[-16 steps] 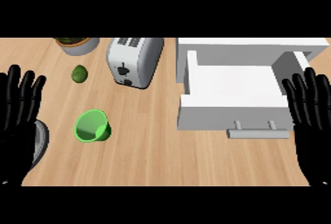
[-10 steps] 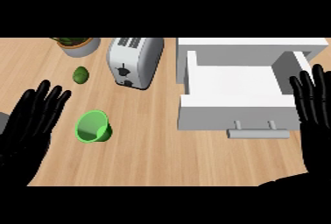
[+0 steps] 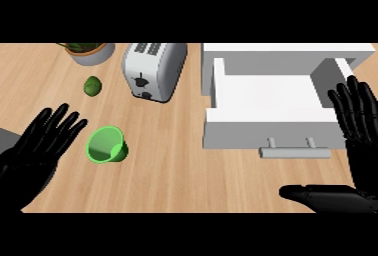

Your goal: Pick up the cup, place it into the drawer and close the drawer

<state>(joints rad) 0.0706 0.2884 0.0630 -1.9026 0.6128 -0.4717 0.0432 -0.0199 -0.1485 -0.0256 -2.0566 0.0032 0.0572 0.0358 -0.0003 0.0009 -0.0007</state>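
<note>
1. Where the view looks steeply down, a light wooden tabletop (image 3: 184, 180) with visible grain fills nearly all of it.
2. A green cup (image 3: 106, 145) stands upright at the left, its open mouth facing up.
3. The left hand (image 3: 40, 145) sits just beside the cup, fingers straight and spread, grasping nothing.
4. A white drawer (image 3: 269, 107) stands pulled open at the right (its grey handle (image 3: 295, 151) faces the lower edge), well apart from the cup.
5. The right hand (image 3: 358, 120) rests at the right edge, fingers up and released, its thumb low along the bottom.
6. A silver toaster (image 3: 153, 70), a small dark green fruit (image 3: 92, 85) and a potted plant (image 3: 87, 51) stand along the far side.
</note>
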